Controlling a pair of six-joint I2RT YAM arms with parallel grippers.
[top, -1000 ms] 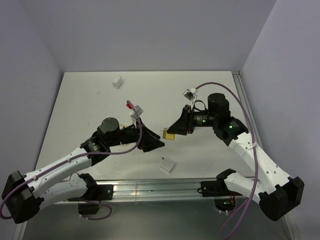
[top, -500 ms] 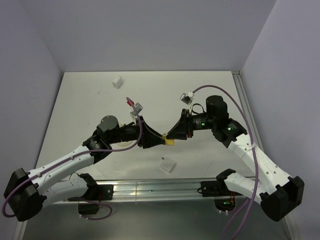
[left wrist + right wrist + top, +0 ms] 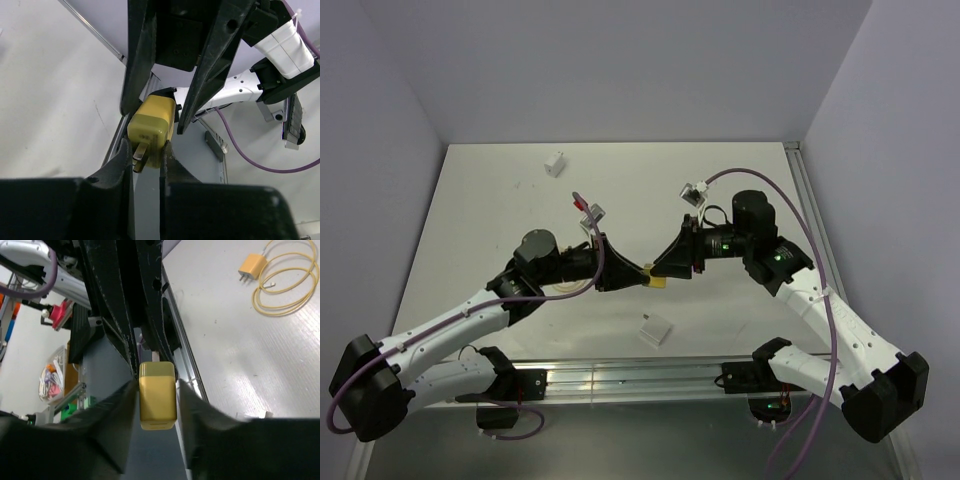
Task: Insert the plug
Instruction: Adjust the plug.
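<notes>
As left jaws clamp yellow plug (image 3: 151, 125), right jaws open around it | prongs (image 3: 141, 151) partly hidden

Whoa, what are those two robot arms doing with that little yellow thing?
Both arms meet over the middle of the table, and the left one is pinching one small yellow plug. The right claw is opening around its boxy body. The left claw is closed on the end with the metal prongs. The plug looks lifted off the table between them and isn't plugged into anything yet.
</notes>
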